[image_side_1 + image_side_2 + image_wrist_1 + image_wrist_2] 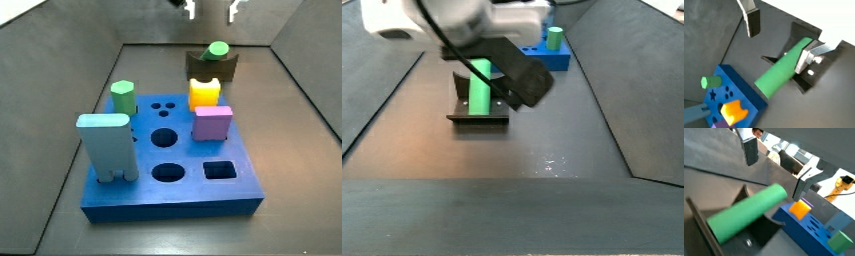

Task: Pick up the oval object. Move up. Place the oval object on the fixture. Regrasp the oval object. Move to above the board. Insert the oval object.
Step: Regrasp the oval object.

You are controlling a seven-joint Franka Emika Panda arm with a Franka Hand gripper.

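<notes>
Surroundings: dark grey floor [543, 150] with sloped walls around you.
Wrist views: your gripper [784, 37] hangs above the oval object [784, 70], jaws released, silver fingers [749, 150] spread without touching it.
Side views: oval object [478, 85] rests in the fixture [480, 118]; fixture [230, 70] stands just behind the board [174, 190].

One oval object [478, 84], one fixture [480, 118], one board [174, 165], one pincer [781, 37].

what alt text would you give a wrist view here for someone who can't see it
The oval object, a light-green rod, lies in the dark fixture below the open gripper's silver fingers, which do not touch it. The blue board sits beside it.
</notes>
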